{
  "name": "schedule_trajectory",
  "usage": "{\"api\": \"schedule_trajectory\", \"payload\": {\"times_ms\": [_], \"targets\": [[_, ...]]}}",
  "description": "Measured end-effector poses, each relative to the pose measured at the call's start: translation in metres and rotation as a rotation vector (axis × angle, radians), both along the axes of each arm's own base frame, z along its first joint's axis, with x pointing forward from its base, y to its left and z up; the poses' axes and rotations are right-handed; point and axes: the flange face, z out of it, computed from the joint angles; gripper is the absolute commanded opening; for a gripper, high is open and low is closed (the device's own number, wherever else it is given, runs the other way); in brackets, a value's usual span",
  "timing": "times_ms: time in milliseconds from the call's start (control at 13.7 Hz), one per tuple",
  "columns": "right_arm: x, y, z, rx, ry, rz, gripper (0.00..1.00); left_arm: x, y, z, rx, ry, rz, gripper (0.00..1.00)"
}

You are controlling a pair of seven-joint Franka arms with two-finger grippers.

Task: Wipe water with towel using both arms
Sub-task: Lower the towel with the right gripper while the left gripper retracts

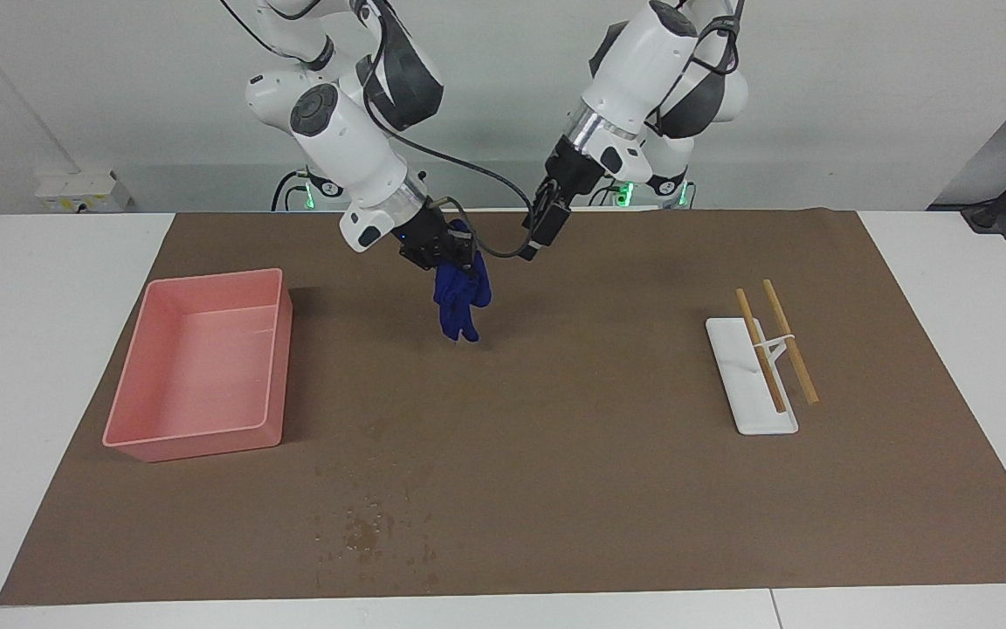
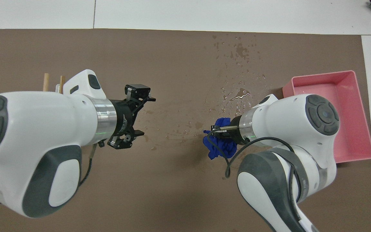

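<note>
The towel (image 1: 461,301), a deep-blue crumpled cloth, hangs from my right gripper (image 1: 449,253), which is shut on its top. Its lower tip is well above the brown mat (image 1: 608,454). In the overhead view the towel (image 2: 220,145) bunches under the right gripper (image 2: 218,130). The water (image 1: 368,524) is a patch of dark specks farther from the robots than the towel, near the mat's edge; overhead it (image 2: 239,51) runs back toward the towel. My left gripper (image 1: 543,238) is open and empty in the air beside the towel, also seen overhead (image 2: 147,116).
A pink plastic tray (image 1: 206,367) sits toward the right arm's end of the table, also seen overhead (image 2: 320,74). A white rack (image 1: 743,393) with two wooden rails (image 1: 778,341) lies toward the left arm's end.
</note>
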Motion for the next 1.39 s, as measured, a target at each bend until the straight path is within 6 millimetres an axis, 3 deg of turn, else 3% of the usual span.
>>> {"api": "schedule_trajectory", "payload": {"times_ms": [146, 365, 584, 730, 876, 1095, 1387], "targets": [[0.005, -0.014, -0.002, -0.05, -0.038, 0.092, 0.0, 0.018, 0.028, 0.003, 0.098, -0.071, -0.102, 1.0], [0.023, -0.04, -0.02, -0.08, -0.073, 0.171, 0.0, 0.037, 0.051, 0.018, 0.214, -0.148, -0.232, 1.0], [0.048, -0.046, -0.065, -0.092, -0.123, 0.2, 0.0, 0.041, 0.075, 0.041, 0.318, -0.181, -0.454, 1.0], [0.062, -0.041, -0.099, -0.102, -0.163, 0.22, 0.0, 0.044, 0.109, 0.055, 0.358, -0.178, -0.624, 1.0], [0.077, -0.04, -0.118, -0.124, -0.238, 0.272, 0.0, 0.045, 0.143, 0.061, 0.38, -0.159, -0.773, 1.0], [0.114, -0.041, -0.113, -0.201, -0.338, 0.429, 0.0, 0.037, 0.177, 0.065, 0.418, -0.056, -0.99, 1.0], [0.167, -0.069, -0.105, -0.291, -0.439, 0.633, 0.0, 0.031, 0.178, 0.055, 0.409, -0.018, -1.172, 1.0]]}}
